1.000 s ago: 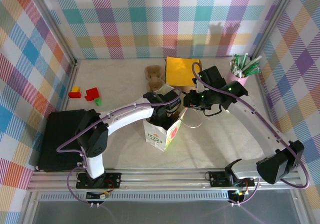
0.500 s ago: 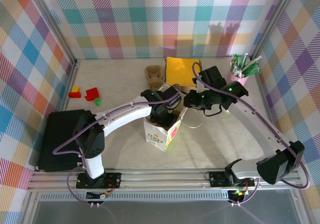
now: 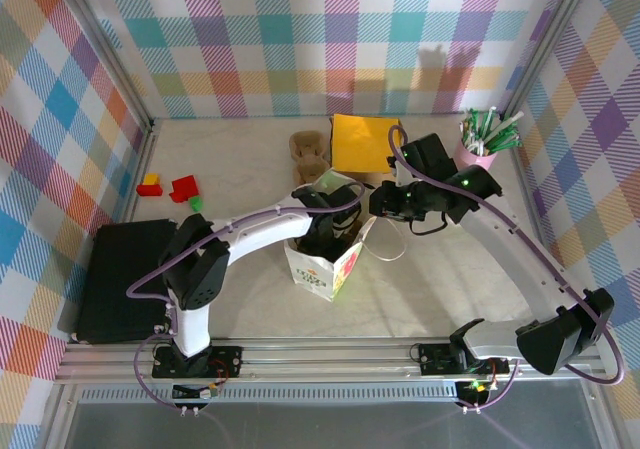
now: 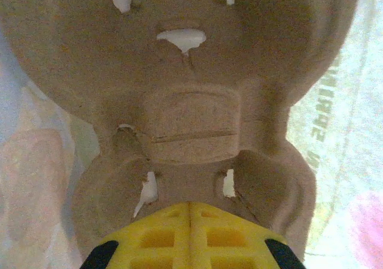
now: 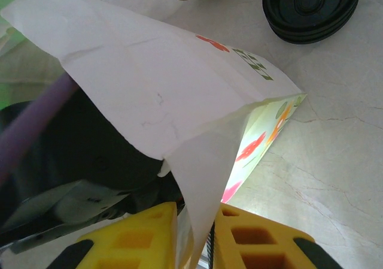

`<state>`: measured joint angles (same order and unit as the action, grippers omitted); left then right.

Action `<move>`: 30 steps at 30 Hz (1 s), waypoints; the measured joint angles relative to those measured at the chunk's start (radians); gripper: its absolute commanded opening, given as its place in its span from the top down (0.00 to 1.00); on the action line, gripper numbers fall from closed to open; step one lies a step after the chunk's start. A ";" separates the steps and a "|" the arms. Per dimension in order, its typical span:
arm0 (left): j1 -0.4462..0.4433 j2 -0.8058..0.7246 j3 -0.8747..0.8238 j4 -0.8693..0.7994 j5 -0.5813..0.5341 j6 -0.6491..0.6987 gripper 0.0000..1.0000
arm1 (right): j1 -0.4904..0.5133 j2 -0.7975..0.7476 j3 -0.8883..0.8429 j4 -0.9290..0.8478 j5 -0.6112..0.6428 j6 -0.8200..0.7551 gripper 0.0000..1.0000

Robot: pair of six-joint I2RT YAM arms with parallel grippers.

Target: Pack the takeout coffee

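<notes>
Overhead: a white paper bag with flower print [image 3: 315, 274] stands open at mid-table on the pale marbled table top [image 3: 440, 279]. The left arm reaches down into its mouth, with the left gripper [image 3: 326, 237] inside.

Left wrist view: left gripper [image 4: 190, 208] has its yellow pads closed against each other, with only a thin seam between them. A brown moulded-pulp cup carrier [image 4: 191, 101] lies directly in front and meets the pad tips. Cannot tell whether its rim is nipped between them. Translucent bag walls show on both sides, with faint print on the right.

The right gripper [image 3: 373, 207] sits at the bag's far right rim. In the right wrist view, the right gripper [image 5: 194, 215] is part open around the bag's upper paper edge, which passes between the two yellow fingers. The bag [image 5: 155, 77] spreads away from it.

The takeout coffee [image 5: 311, 8] stands on the table [image 5: 335, 131] outside the bag, beyond its far corner and apart from it. Only its round black lid is visible.

Other items seen overhead:
- A second brown pulp carrier [image 3: 308, 149] and a yellow square napkin [image 3: 360, 141] are side by side near the back.
- A pink cup of green-and-white sticks [image 3: 478, 137] is at back right.
- Red, yellow and green blocks [image 3: 172, 187] are at the left.
- A black flat tray [image 3: 115, 284] is at near left.
</notes>
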<state>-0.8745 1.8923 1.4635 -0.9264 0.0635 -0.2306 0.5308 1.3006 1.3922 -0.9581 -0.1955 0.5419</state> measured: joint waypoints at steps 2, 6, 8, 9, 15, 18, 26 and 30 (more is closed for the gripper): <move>0.000 0.010 -0.003 0.006 0.002 0.002 0.97 | 0.000 -0.003 -0.005 0.000 0.000 0.000 0.79; 0.000 0.014 -0.013 0.020 0.007 0.008 0.97 | 0.000 -0.005 -0.009 0.000 0.000 0.000 0.79; 0.000 0.016 -0.019 0.022 0.007 0.011 0.97 | 0.000 -0.005 -0.010 0.000 0.000 0.000 0.79; 0.000 0.018 -0.023 0.025 0.008 0.011 0.97 | 0.000 -0.006 -0.011 0.000 0.000 0.000 0.79; 0.000 0.033 -0.071 0.056 0.034 0.011 0.97 | 0.000 -0.006 -0.013 0.001 0.000 0.000 0.79; 0.000 0.043 -0.092 0.066 0.047 0.011 0.97 | 0.000 -0.006 -0.013 0.000 0.000 0.000 0.79; 0.000 0.079 -0.106 0.086 0.064 0.011 0.97 | 0.000 -0.006 -0.013 0.000 -0.007 0.000 0.79; 0.001 0.081 -0.106 0.088 0.066 0.011 0.97 | 0.000 -0.006 -0.013 0.000 -0.008 0.000 0.79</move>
<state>-0.8734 1.9732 1.3571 -0.8383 0.1295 -0.2192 0.5312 1.2945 1.3796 -0.9577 -0.2039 0.5419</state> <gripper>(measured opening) 0.048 0.211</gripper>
